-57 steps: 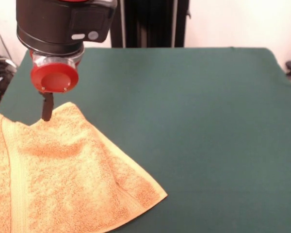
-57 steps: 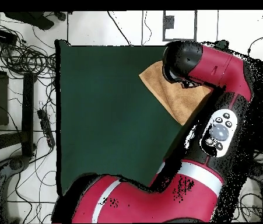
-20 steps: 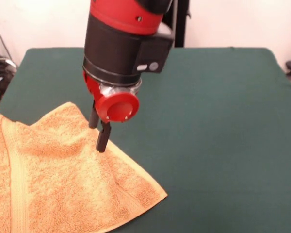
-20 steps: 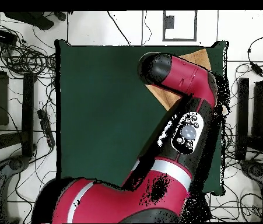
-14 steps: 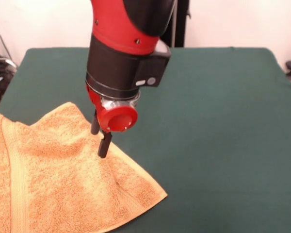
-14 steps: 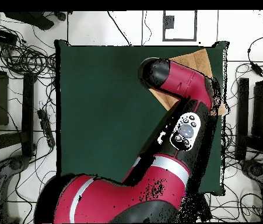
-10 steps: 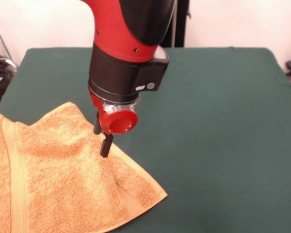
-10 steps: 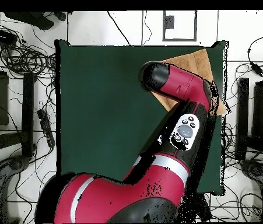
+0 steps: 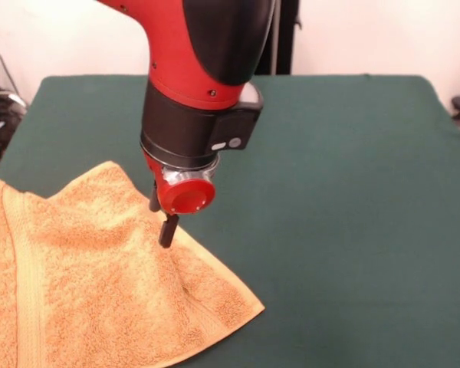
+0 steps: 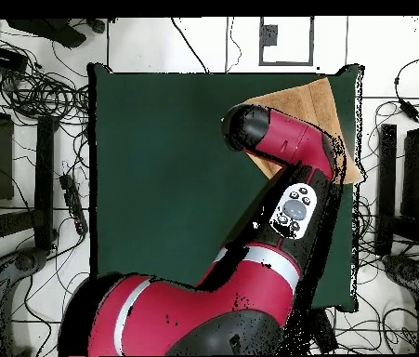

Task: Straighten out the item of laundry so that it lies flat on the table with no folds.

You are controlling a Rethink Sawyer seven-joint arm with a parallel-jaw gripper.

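The arm (image 9: 203,69) has a glossy red shell with a black inset panel, a black cylindrical wrist carrying a black box with a round button, a silver ring, a red disc cap, and small dark screws.

My arm (image 9: 199,54) shows glossy red up top with a black shell curving over it, then a black band below, and a bright red round cap (image 9: 185,195) ringed in silver at the wrist. My gripper (image 9: 162,222) is plain black, dark against the cloth. The towel (image 9: 100,291) is warm orange-tan, a looped terry texture all over, and I see one flat woven band (image 9: 27,291) of the same colour running down its left side. The table (image 9: 345,192) is deep dark green, felt-like, no pattern. From overhead, my arm (image 10: 287,149) reads crimson with a white-grey stripe (image 10: 268,265) across it and a grey button panel (image 10: 294,209).
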